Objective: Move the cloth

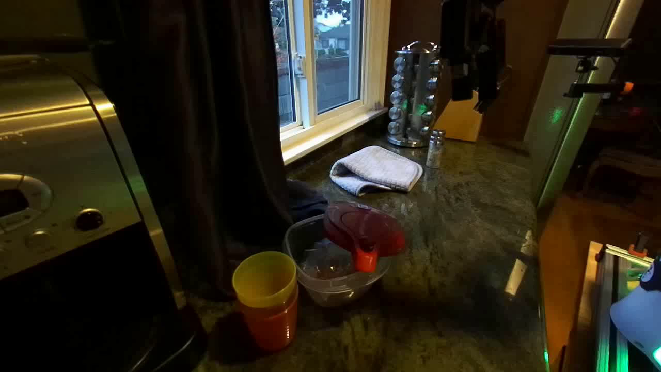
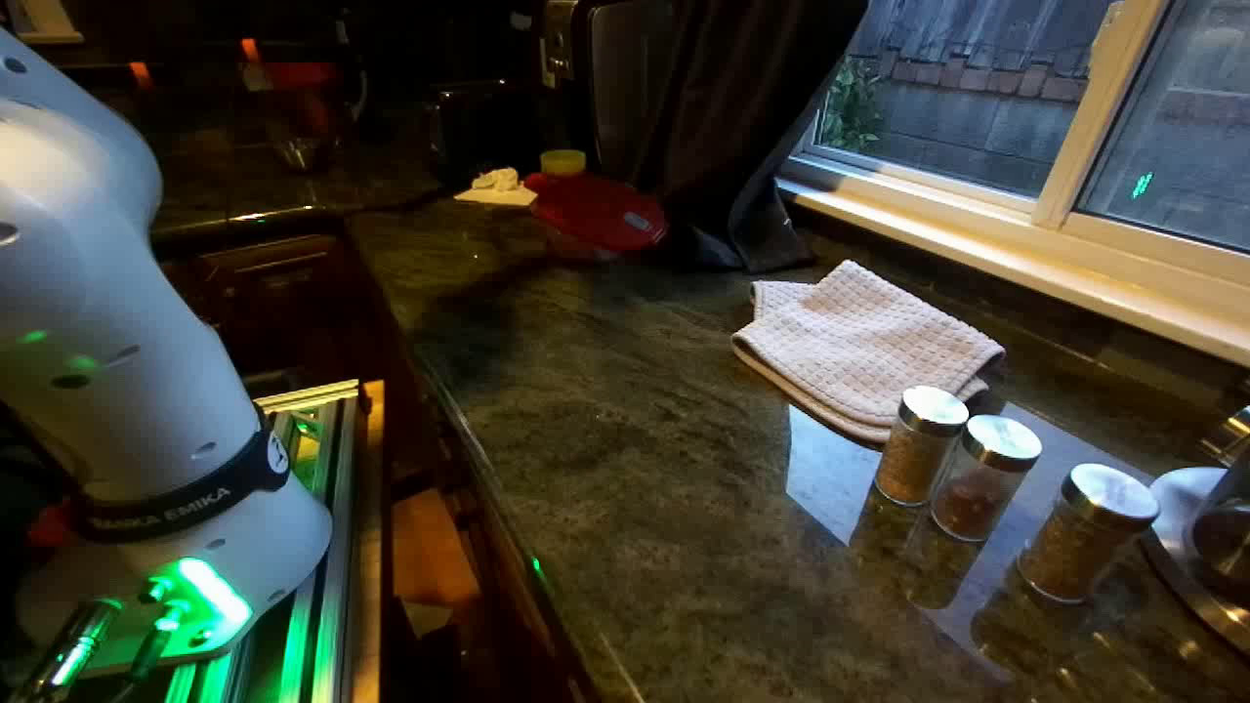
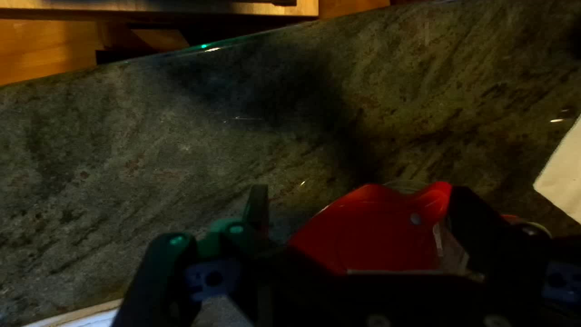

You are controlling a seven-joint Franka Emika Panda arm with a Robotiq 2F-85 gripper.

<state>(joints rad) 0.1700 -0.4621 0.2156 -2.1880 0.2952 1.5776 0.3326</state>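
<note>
Along dk counter (image 2: 625,459), seeing folded cloth (image 2: 869,337) lying nr window (image 2: 1084,156), w/ 3 jars (image 2: 981,493) standing farther fr window. Also seeing gripper (image 3: 361,195) in wrist view, w/ fingers (image 3: 257,204) apart & red lid (image 3: 372,231) showing between.

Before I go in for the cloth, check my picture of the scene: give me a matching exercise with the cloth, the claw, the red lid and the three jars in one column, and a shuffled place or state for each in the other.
Things:
1. cloth
2. claw
3. red lid
4. three jars

Place or state:
A. jaws apart
B. upright, silver-topped
C. folded, near the window
D. partly over the clear tub

Right pairs: 1-C, 2-A, 3-D, 4-B
</note>
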